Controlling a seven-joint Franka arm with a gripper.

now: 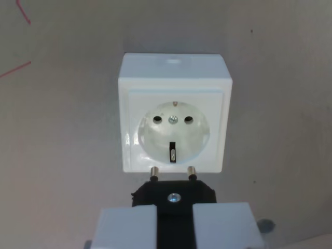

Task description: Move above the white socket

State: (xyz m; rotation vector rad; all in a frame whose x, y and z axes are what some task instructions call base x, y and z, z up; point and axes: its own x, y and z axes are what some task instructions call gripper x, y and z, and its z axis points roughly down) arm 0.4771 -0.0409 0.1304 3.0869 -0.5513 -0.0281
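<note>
A white socket (174, 120) sits on a grey surface in the middle of the wrist view. It is a square box with a round recess, two pin holes, a centre screw and earth clips. My gripper (174, 228) is at the bottom centre, its two white fingers (124, 227) shut on a black plug (174, 199). The plug's two metal pins (154, 173) point up toward the socket's lower edge and overlap it in the picture. The plug hangs just below the socket's recess in the view.
The grey surface (62, 155) surrounds the socket. Thin red lines (21, 13) mark it at the top of the wrist view's left. A small dark spot (265, 225) lies at the lower right.
</note>
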